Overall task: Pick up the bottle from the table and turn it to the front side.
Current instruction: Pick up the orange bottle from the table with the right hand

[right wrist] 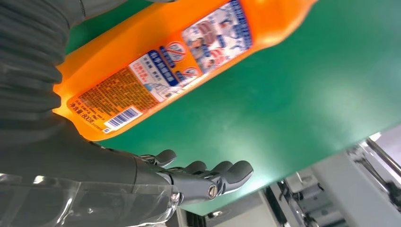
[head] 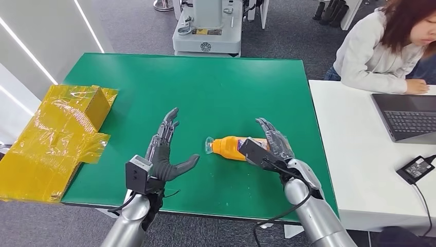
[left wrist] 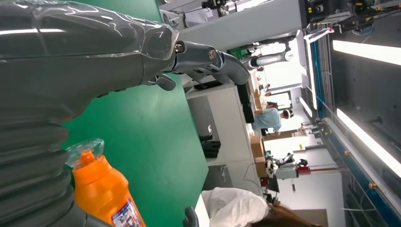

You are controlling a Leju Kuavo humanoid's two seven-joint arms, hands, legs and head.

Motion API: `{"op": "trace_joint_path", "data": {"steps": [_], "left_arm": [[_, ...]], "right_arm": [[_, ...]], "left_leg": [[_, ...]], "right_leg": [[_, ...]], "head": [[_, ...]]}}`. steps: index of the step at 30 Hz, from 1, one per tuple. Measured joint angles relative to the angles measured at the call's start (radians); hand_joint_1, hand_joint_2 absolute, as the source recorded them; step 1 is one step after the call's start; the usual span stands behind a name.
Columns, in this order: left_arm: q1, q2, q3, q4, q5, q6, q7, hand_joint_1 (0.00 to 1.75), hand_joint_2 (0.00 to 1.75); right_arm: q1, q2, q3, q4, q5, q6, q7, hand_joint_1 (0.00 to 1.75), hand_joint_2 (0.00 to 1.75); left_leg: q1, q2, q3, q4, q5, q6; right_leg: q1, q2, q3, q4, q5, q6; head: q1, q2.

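Observation:
An orange bottle (head: 230, 147) with a clear cap lies on its side on the green table (head: 205, 87), cap pointing toward my left. Its back label with a barcode shows in the right wrist view (right wrist: 156, 71). My right hand (head: 275, 141) sits at the bottle's base end with fingers stretched out straight beside it; whether it touches the bottle I cannot tell. My left hand (head: 164, 152) hovers to the left of the cap, fingers extended and thumb spread, holding nothing. The bottle's cap end (left wrist: 97, 182) appears in the left wrist view beside my left hand (left wrist: 85, 61).
A yellow-taped cardboard box (head: 56, 136) lies on the table's left edge. A white desk (head: 355, 154) with a laptop (head: 409, 116) and a power adapter (head: 415, 169) adjoins on the right, where a person (head: 383, 43) sits. A grey machine (head: 208, 28) stands beyond the far edge.

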Motion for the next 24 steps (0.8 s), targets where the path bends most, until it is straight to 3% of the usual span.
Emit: {"op": "trace_joint_path", "data": {"steps": [9,20,21,24], "left_arm": [[-0.018,0.005,-0.005,0.018,0.022,0.011,0.007,0.00,1.75],[-0.013,0.005,-0.006,0.019,0.031,0.021,0.008,0.00,1.75],[-0.013,0.005,-0.006,0.019,0.031,0.021,0.009,0.00,1.75],[-0.014,0.004,-0.006,0.019,0.031,0.024,0.014,0.00,1.75]], "right_arm": [[-0.099,-0.052,0.082,0.131,-0.004,0.058,0.053,0.00,1.75],[-0.111,-0.132,0.136,0.184,-0.027,0.071,0.073,0.04,1.75],[-0.112,-0.134,0.140,0.187,-0.027,0.071,0.073,0.19,1.75],[-0.114,-0.139,0.150,0.194,-0.030,0.073,0.072,1.25,1.75]], "left_leg": [[0.000,0.000,0.000,0.001,0.000,0.000],[0.000,0.000,0.000,0.001,0.000,0.000],[0.000,0.000,0.000,0.001,0.000,0.000],[0.000,0.000,0.000,0.001,0.000,0.000]], "right_leg": [[0.000,0.000,0.000,0.000,0.000,0.000],[0.000,0.000,0.000,0.000,0.000,0.000],[0.000,0.000,0.000,0.000,0.000,0.000],[0.000,0.000,0.000,0.000,0.000,0.000]], "head": [[0.000,0.000],[0.000,0.000],[0.000,0.000],[0.000,0.000]]}}
